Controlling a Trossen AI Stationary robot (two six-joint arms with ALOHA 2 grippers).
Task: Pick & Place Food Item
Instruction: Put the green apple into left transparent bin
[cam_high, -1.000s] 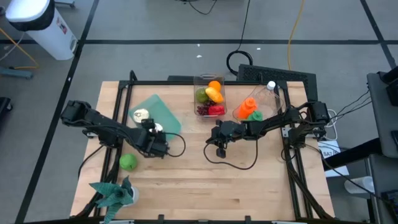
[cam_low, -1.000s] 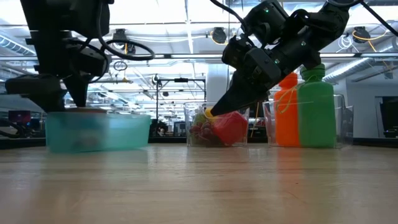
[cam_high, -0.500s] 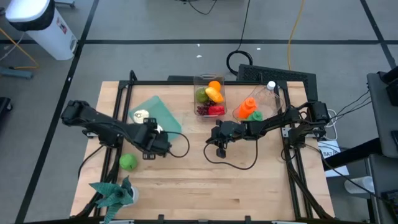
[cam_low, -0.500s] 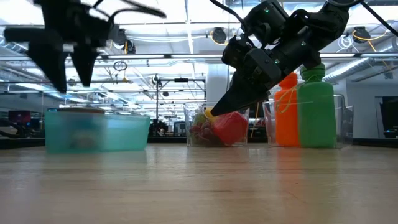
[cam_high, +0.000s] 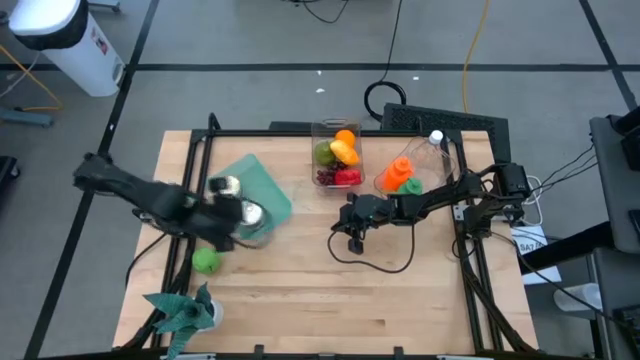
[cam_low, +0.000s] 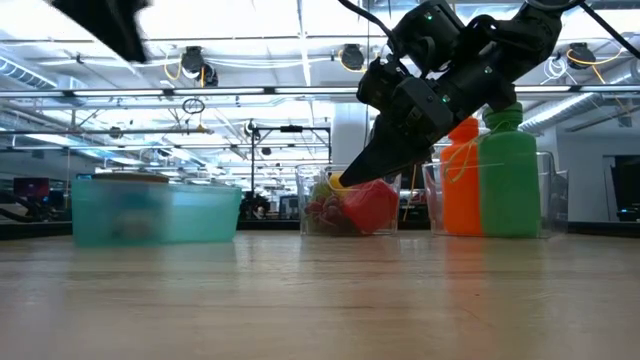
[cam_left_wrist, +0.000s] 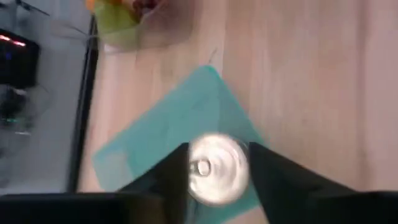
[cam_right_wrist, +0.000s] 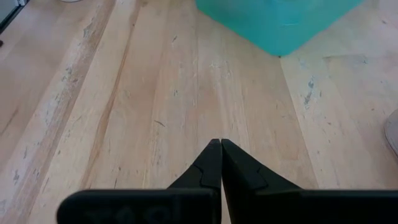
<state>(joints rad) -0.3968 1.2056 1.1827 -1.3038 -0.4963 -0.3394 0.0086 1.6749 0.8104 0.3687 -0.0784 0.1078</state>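
Left hand (cam_left_wrist: 217, 171) holds nothing between its part-open fingers, poised above the teal container (cam_high: 265, 180) at about nine o'clock on the table (cam_high: 400, 300); a small silver can rests within the container's walls. Right hand (cam_right_wrist: 220, 149), fingers pressed together and holding nothing, waits over bare wood near the table's centre. A green apple (cam_high: 206, 261) lies at roughly eight o'clock, just beside the left arm. At twelve o'clock, a clear bin (cam_high: 338, 152) holds mixed fruit, likely one possible destination, with orange and green bottles (cam_high: 400, 175) at one o'clock.
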